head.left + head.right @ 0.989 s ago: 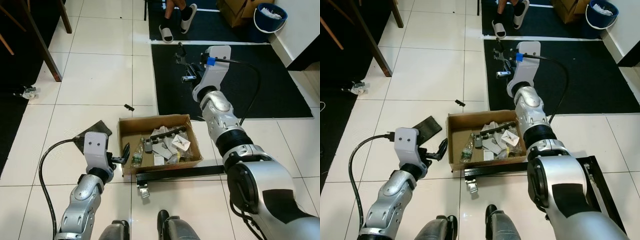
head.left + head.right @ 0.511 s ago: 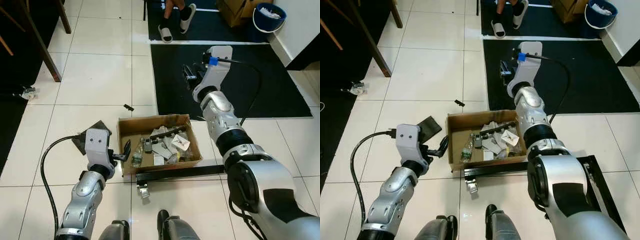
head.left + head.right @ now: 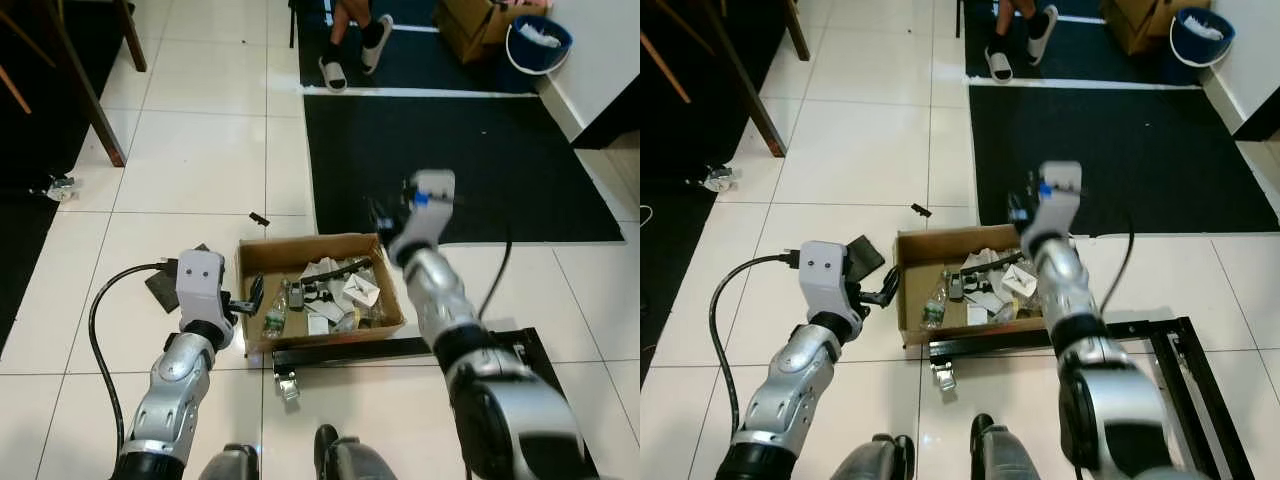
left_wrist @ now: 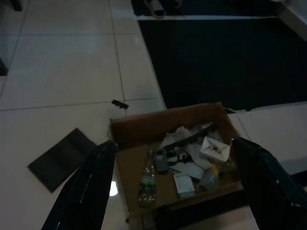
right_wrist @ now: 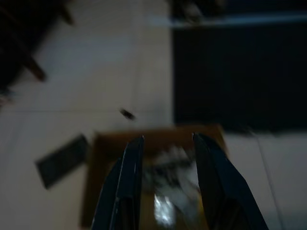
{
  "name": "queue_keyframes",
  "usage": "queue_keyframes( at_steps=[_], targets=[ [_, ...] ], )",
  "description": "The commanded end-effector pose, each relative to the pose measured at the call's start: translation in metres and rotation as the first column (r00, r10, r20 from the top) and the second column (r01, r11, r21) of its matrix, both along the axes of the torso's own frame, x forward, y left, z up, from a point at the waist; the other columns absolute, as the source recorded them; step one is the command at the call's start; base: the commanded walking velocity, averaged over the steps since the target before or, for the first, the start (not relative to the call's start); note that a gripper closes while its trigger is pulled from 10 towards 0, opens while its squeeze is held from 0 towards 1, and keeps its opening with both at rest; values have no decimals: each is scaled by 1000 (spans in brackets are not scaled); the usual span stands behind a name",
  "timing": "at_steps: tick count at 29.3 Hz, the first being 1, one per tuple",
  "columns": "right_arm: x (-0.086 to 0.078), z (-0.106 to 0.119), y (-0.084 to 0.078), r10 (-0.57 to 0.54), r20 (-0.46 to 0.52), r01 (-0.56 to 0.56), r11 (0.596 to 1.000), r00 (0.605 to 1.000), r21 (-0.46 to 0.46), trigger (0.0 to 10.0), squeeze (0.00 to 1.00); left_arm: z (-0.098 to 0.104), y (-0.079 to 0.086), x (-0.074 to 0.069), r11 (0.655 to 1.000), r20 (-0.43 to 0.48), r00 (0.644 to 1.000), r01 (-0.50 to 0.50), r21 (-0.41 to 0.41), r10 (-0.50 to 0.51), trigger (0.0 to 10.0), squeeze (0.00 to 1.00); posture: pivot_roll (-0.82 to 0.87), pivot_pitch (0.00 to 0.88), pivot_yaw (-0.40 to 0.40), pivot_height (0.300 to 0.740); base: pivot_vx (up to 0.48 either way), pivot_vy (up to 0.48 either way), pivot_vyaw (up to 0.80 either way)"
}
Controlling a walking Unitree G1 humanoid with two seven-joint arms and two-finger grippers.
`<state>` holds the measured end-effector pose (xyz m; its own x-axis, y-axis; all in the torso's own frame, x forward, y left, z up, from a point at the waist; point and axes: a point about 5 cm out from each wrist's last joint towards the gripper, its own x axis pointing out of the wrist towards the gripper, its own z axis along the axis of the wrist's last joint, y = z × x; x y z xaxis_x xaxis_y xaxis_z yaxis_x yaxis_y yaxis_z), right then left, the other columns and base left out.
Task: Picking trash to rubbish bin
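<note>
Your left gripper hangs low with its fingers spread wide; your right gripper reaches forward, fingers slightly parted, empty.

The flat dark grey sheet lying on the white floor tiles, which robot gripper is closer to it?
Left. The left gripper hangs just beside the flat dark grey sheet, at the cardboard box's left wall. The right gripper is over the box's far right corner.

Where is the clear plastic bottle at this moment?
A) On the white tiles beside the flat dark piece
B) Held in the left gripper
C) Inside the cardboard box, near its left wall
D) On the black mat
C: the plastic bottle lies inside the cardboard box, close to its left wall, beside the other scraps; the left gripper is just outside that wall and holds nothing.
</note>
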<state>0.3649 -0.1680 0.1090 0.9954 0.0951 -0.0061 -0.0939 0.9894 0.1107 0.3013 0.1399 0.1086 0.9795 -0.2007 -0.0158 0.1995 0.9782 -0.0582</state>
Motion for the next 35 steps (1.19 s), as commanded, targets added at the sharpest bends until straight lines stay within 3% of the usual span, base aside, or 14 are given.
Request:
queue_keyframes(
  at_steps=[1, 4, 8, 12, 17, 19, 26, 35],
  targets=[
    [-14, -18, -15, -55, -40, 53, 998, 998, -33, 10000, 0, -13, -1, -7, 1000, -39, 999, -1, 14, 2, 10000, 0, -15, 187, -45, 740, 0, 0, 0],
    [-37, -41, -30, -126, -80, 121, 991, 989, -66, 10000, 0, -14, 2, -10, 1000, -36, 999, 7, 25, -6, 10000, 0, -17, 172, -36, 740, 0, 0, 0],
    [-49, -47, -28, -106, -72, 99, 991, 992, -87, 10000, 0, -15, 3, -10, 1000, -35, 999, 9, 23, -8, 10000, 0, -17, 161, -31, 740, 0, 0, 0],
    [-61, -42, -35, -158, -24, 156, 986, 987, -56, 10000, 0, -10, 3, -5, 1000, -12, 1000, -12, 15, 12, 10000, 0, -26, 141, -28, 740, 0, 0, 0],
    [-61, -31, -29, -114, 23, 115, 991, 993, -68, 10000, 0, -6, 1, -2, 1000, 4, 1000, -29, 0, 29, 10000, 0, -30, 138, -27, 740, 0, 0, 0],
    [-59, -26, -18, -53, 34, 57, 988, 998, -140, 10000, 0, -6, -1, 1, 1000, 10, 1000, -28, 1, 28, 10000, 0, -36, 117, -36, 740, 0, 0, 0],
    [-55, -20, 8, 58, 31, -50, 975, 998, -216, 10000, 0, -3, -3, 4, 998, 28, 998, -53, -17, 54, 10000, 0, -29, 97, -56, 740, 0, 0, 725],
    [-49, -10, 14, 80, 51, -66, 970, 995, -233, 10000, 0, -2, -7, 5, 998, 43, 998, -51, -21, 52, 10000, 0, -26, 84, -77, 740, 0, 0, 800]
  ],
)
